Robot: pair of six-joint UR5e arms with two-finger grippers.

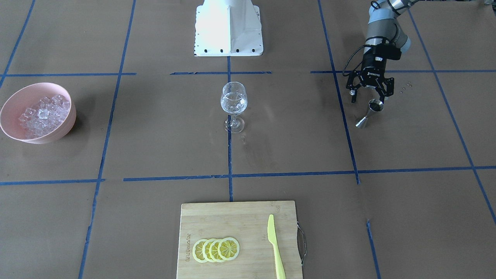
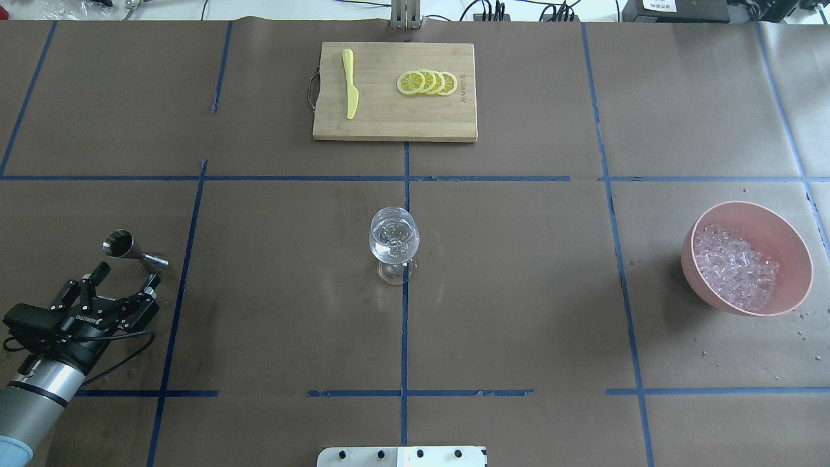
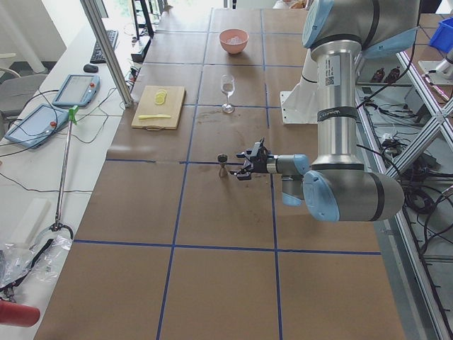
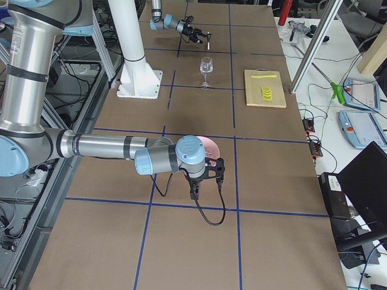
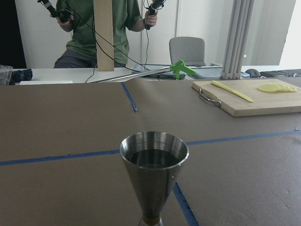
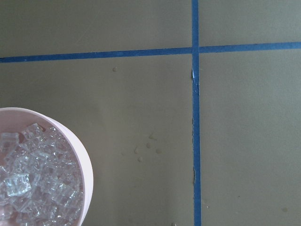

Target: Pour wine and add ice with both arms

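A steel jigger (image 1: pixel 370 113) stands on the table. My left gripper (image 2: pixel 130 274) is open, just short of the jigger (image 2: pixel 133 250), with its fingers apart and not touching it. The empty-handed left gripper also shows in the front view (image 1: pixel 369 99). A clear wine glass (image 2: pixel 393 240) stands at the table's middle. Ice cubes (image 2: pixel 736 266) fill a pink bowl (image 2: pixel 799 263). My right gripper (image 4: pixel 204 183) hangs beside the bowl (image 4: pixel 211 148); it is open. The right wrist view shows the ice (image 6: pixel 33 179).
A wooden cutting board (image 2: pixel 389 120) with lemon slices (image 2: pixel 428 82) and a yellow knife (image 2: pixel 350 91) lies at the table's far edge. The white base block (image 1: pixel 228 27) stands behind the glass. A person (image 5: pixel 101 28) stands beyond the table.
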